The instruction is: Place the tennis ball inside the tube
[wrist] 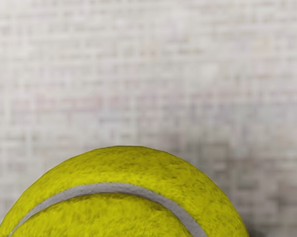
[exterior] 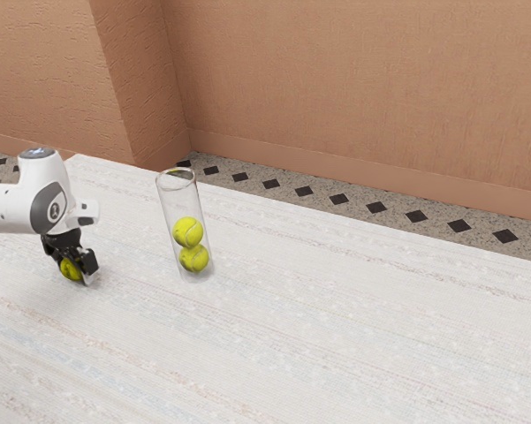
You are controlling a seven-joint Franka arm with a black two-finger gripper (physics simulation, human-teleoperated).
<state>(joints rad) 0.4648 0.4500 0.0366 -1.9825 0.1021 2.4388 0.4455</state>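
Tennis ball [exterior: 69, 268]: located at my tool [exterior: 76, 270], low over the worktop [exterior: 309, 309]; its rounded face and pale curved seam also appear in the wrist view. Whether it touches the cloth-like surface I cannot tell.
Tool state: undetermined; I cannot tell whether I am clamped on the ball or merely placed around it.
Tube [exterior: 170, 205]: clear-walled, standing on the worktop, well apart from my tool toward the exterior view's right; its mouth [exterior: 177, 179] faces upward and looks unobstructed.
Stored contents: a lower ball [exterior: 193, 259] near the tube's base, with an upper ball [exterior: 187, 231] resting above it; room remains toward the mouth.
Felt and shell: likely light, springy and not fragile, with nap that should give good friction. Moderate pressure should suffice; hard squeezing would merely deform it and store a push for the release.
Point of hold: opposite sides at the widest girth. A hold above that line could squeeze the ball downward and out; one too far below could brush the worktop.
Present step, as judged: securing the ball, with its transfer to the tube remaining.
Next move: confirm a centred hold, lift straight up above the height of the mouth, cross to the tube, align, then lower and release.
Hazards: the fit appears close, so an off-centre ball may catch on the rim; the tall, probably light tube could topple if I nudge it.
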